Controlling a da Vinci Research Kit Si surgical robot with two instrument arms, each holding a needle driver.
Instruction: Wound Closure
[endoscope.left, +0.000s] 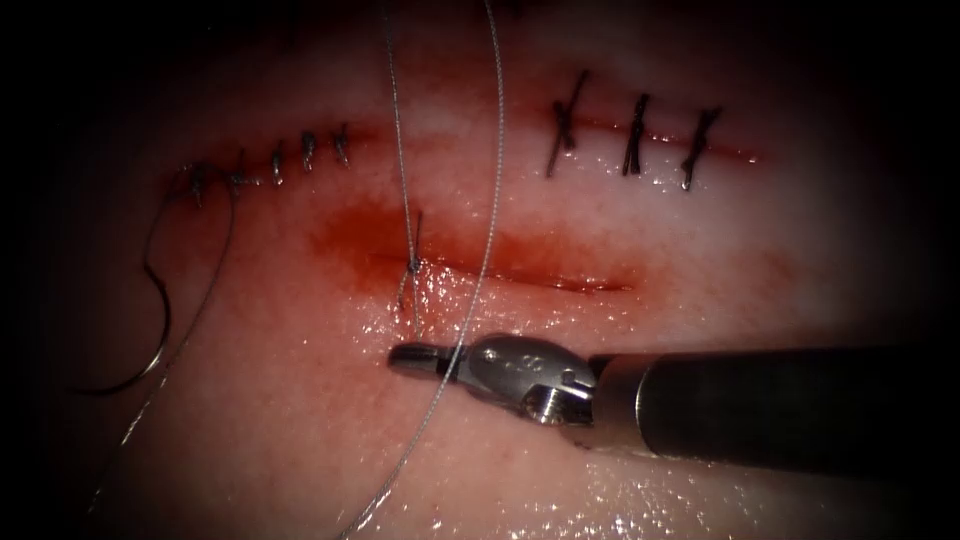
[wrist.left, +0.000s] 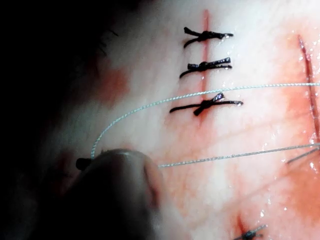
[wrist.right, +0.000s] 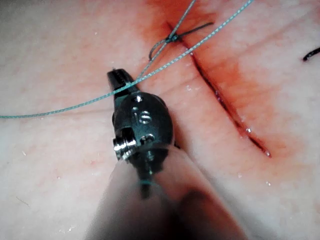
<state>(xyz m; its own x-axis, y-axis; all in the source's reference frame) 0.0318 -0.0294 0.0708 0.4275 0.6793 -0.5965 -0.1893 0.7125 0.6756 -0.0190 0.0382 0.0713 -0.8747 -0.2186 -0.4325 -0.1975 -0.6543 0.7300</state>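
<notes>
My right tool (endoscope.left: 412, 358) comes in from the right and lies just below the open cut (endoscope.left: 520, 275), jaws shut. A pale thread (endoscope.left: 492, 200) drapes across the base of its jaws (wrist.right: 119, 79) and is not clamped. A second strand rises from a knot (endoscope.left: 413, 263) at the cut's left end. That knot (wrist.right: 172, 37) sits just beyond the jaw tips. The curved needle (endoscope.left: 160, 325) lies loose on the tissue far left of the cut, held by neither tool. My left tool (wrist.left: 82, 162) is shut on the thread partway along.
Three dark finished stitches (endoscope.left: 632, 135) close a seam at the upper right, seen again at close range (wrist.left: 205, 65). Several smaller stitches (endoscope.left: 275, 160) run along the upper left. Red fluid (endoscope.left: 350, 235) stains the tissue around the open cut (wrist.right: 230, 110).
</notes>
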